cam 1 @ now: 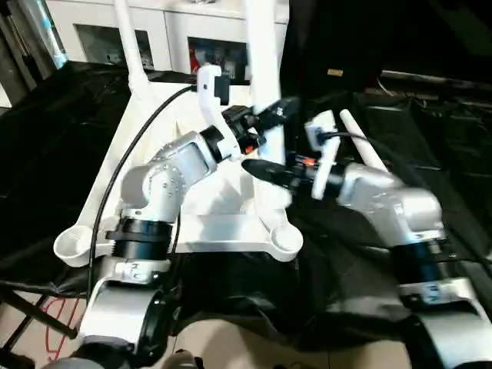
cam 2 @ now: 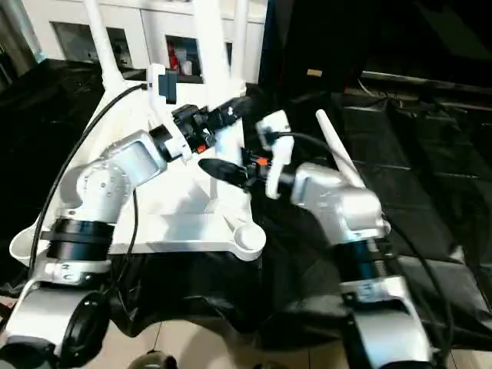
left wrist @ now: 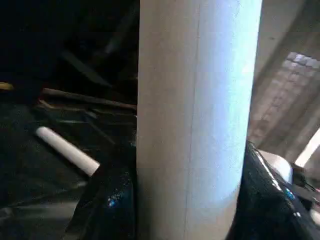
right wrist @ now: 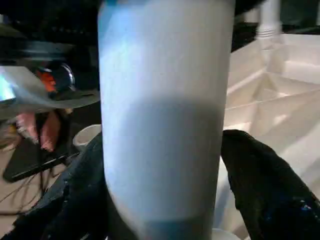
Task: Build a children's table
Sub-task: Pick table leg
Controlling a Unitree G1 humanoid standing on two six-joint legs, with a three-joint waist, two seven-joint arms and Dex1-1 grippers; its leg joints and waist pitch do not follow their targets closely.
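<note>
The upright leg (cam 1: 261, 69) is held between the left tool (cam 1: 265, 119) fingers, with the right tool (cam 1: 265, 171) fingers loosely around it just below.

I have the tabletop (cam 1: 231, 223) lying underside up on the cloth-covered bench (cam 1: 69, 138), with one leg (cam 1: 261, 54) standing upright at its far right corner and another leg (cam 1: 127, 38) upright at its far left. A loose leg (cam 1: 365, 150) lies on the cloth to the right of the tabletop. Behind it all stands the cabinet (cam 1: 165, 31).
</note>
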